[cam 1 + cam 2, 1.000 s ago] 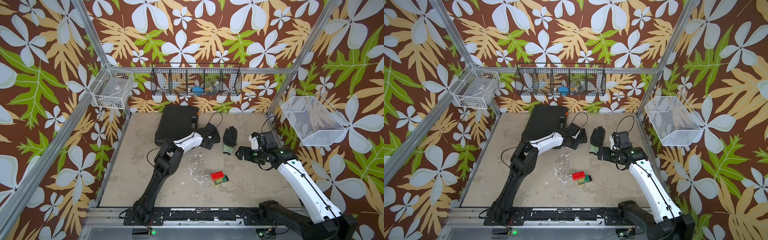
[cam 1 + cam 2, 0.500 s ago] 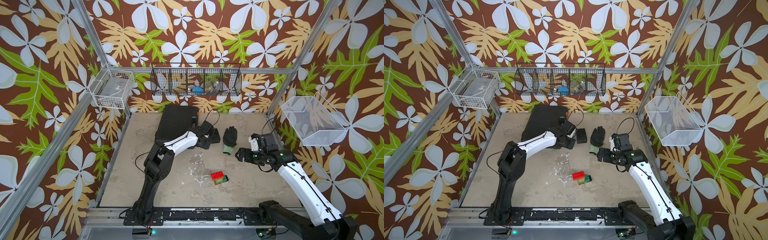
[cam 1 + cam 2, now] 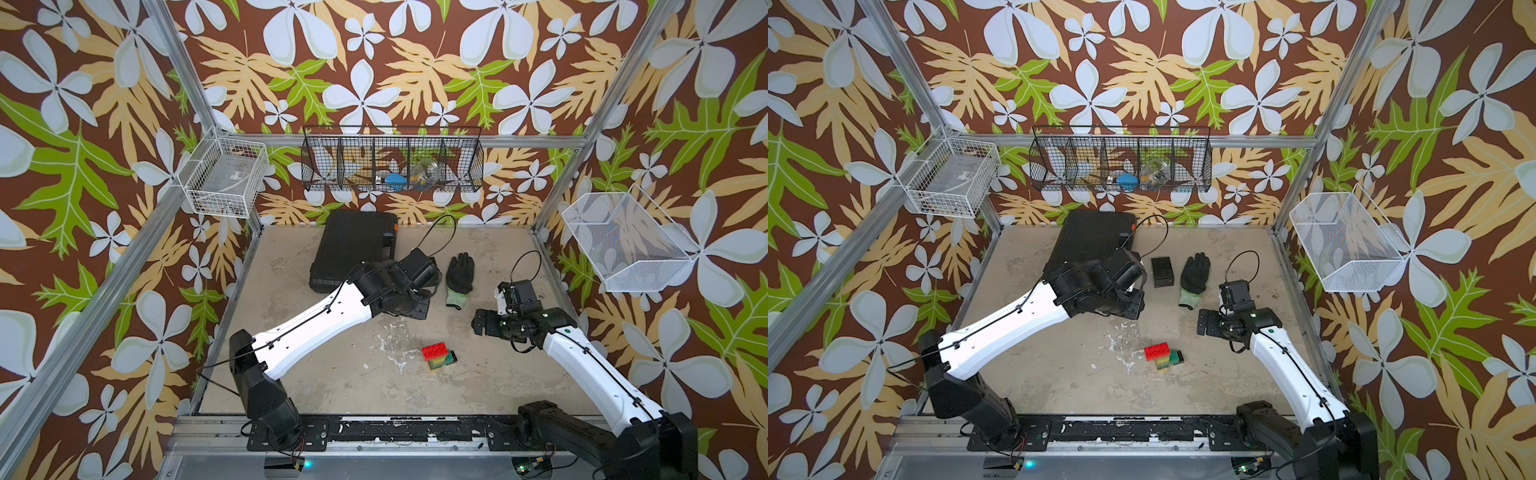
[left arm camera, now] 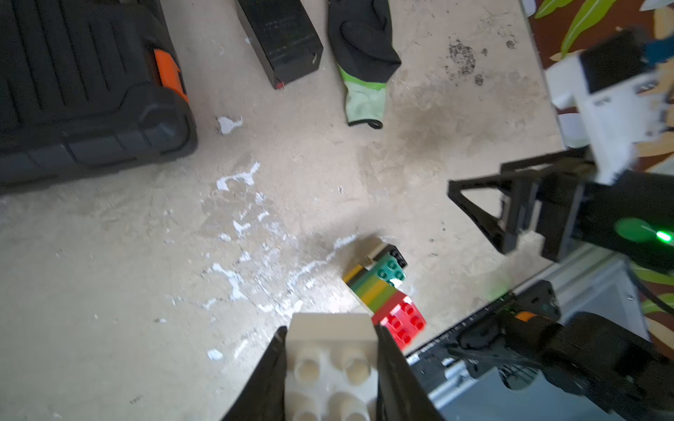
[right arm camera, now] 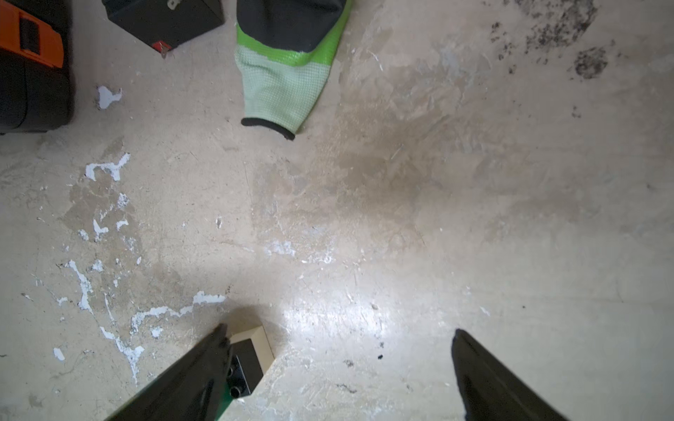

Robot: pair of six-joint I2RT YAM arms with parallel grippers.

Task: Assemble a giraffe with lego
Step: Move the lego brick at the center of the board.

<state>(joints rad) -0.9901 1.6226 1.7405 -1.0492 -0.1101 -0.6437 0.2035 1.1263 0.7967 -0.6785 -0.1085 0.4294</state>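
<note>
Left gripper [image 4: 330, 339]: closed on a white brick [image 4: 330, 368], one finger against each side of it, studs facing the wrist camera. The brick is held above the table [image 3: 332, 374], clear of the surface.

Right gripper [image 5: 339, 331]: jaws spread wide, nothing between them, only bare tabletop below. In both top views it hangs low at the right side of the table [image 3: 482, 324].

The giraffe [image 3: 438, 357] stands near the middle of the table, toward the near edge, between my two grippers and nearer than both. Red brick uppermost, lime and yellow bands below it, dark green and black bricks on its right side. From the right wrist, one black brick [image 5: 242, 364] of it shows past the edge of a finger; I cannot tell from there whether they touch, but the top views show them apart.

Farther back: a black glove [image 3: 459, 274] with a green cuff lies flat, a small black box [image 3: 1162, 272] just left of it, and a black hard case [image 3: 353, 249] with an orange latch at far left.
</note>
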